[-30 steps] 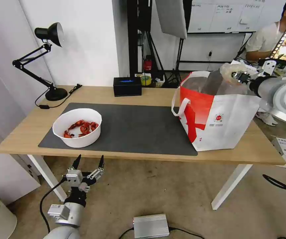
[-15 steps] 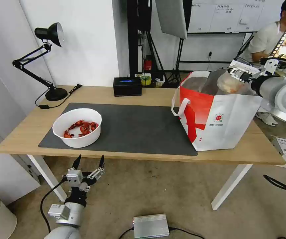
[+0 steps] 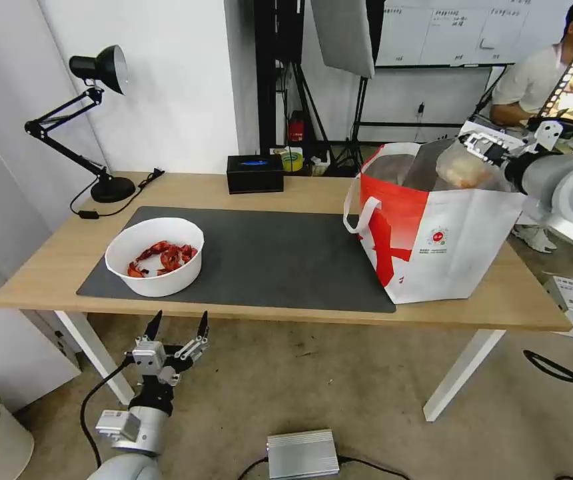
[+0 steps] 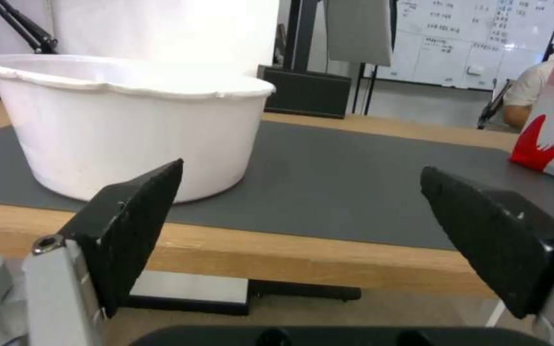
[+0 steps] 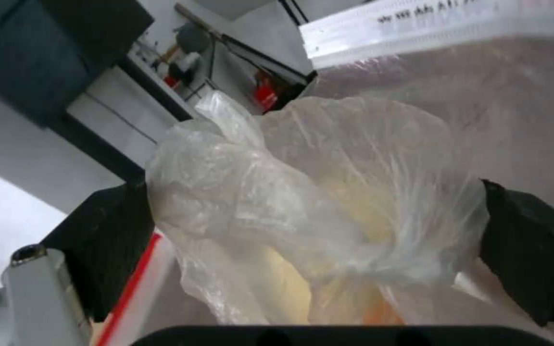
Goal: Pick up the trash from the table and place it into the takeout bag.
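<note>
The takeout bag [image 3: 433, 240] stood upright, mouth up, bearing a small round red logo [image 3: 438, 236], text unreadable; over its mouth the right gripper [image 3: 468, 159] released the small clear bag [image 5: 315, 216]; the left gripper [image 3: 176, 328] waited spread wide in front of the table [image 3: 286, 190]

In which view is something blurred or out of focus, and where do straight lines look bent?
Right wrist view: the clear bag between the right gripper fingers looks soft, the room behind blurred. Left wrist view: the left gripper fingers are slightly soft, the white bowl clearer. Head view: table edges bow, wide-lens distortion.
</note>
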Tool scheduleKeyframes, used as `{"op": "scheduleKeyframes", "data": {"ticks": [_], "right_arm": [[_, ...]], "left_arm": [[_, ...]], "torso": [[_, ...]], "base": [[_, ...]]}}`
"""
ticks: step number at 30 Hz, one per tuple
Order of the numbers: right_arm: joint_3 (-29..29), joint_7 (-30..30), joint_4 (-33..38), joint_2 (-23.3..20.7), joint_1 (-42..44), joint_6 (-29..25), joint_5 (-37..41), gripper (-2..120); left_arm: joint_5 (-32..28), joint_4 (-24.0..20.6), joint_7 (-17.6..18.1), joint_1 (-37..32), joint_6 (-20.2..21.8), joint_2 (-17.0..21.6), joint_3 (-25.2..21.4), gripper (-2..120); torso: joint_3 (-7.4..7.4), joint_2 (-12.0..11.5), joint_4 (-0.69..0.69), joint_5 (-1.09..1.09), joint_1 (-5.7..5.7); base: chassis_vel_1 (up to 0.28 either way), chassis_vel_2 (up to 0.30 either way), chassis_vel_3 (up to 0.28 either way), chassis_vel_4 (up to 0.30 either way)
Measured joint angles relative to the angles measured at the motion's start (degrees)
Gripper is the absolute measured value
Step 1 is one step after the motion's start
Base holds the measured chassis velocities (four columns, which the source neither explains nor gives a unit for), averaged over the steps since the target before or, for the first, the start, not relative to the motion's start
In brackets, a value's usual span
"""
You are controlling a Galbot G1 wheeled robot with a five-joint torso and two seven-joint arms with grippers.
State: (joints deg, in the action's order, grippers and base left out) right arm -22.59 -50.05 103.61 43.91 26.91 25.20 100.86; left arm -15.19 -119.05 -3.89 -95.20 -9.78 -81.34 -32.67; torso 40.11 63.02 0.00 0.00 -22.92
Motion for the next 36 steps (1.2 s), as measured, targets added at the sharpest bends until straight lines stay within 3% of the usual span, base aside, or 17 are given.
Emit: {"op": "scheduleKeyframes", "data": {"ticks": [7,10,21,23,26,31,36], "right_arm": [[1.3,-0.4,-1.0,1.6,-0.8,-1.3,-0.8,100],[3.5,5.1,-0.4,0.8,-0.3,1.5,-10.8,100],[8.4,13.4,-0.5,-1.4,-2.6,10.9,-25.8,100],[8.7,13.2,-0.4,-1.7,-3.4,12.0,-25.2,100],[8.2,1.2,-0.1,-0.4,-6.8,13.8,-8.4,100],[8.8,-0.6,-1.2,0.1,-8.0,13.5,-7.9,100],[6.8,-4.6,-2.5,2.4,-8.3,11.5,-1.5,100]], "left_arm": [[0.0,0.4,0.0,0.0,-0.1,0.1,-0.1,100],[-0.1,0.7,0.0,0.1,-0.2,0.2,-0.2,100],[0.0,1.7,0.0,1.1,-0.1,0.0,0.3,100],[0.0,1.8,0.0,1.3,0.0,0.0,0.3,100],[-0.1,2.4,0.0,1.8,0.1,0.2,0.4,100],[-0.4,2.8,0.0,2.5,0.3,0.3,0.5,100],[-1.1,3.5,0.0,3.2,0.5,0.4,0.5,100]], "torso": [[0.00,0.0,0.00,0.01,0.00],[0.00,0.0,0.00,0.01,0.00],[-0.01,0.0,-0.01,0.00,0.00],[-0.01,0.0,-0.01,0.00,0.00],[-0.01,0.0,0.02,-0.02,0.00],[0.00,0.0,0.00,0.01,0.00],[-0.01,0.0,0.01,-0.01,0.00]], "base": [[0.000,0.000,0.000,0.000],[0.000,0.000,0.000,0.000],[0.000,0.000,0.000,0.000],[0.000,0.000,0.000,0.000],[0.000,0.000,0.000,0.000],[0.000,0.000,0.000,0.000],[0.000,0.000,0.000,0.000]]}}
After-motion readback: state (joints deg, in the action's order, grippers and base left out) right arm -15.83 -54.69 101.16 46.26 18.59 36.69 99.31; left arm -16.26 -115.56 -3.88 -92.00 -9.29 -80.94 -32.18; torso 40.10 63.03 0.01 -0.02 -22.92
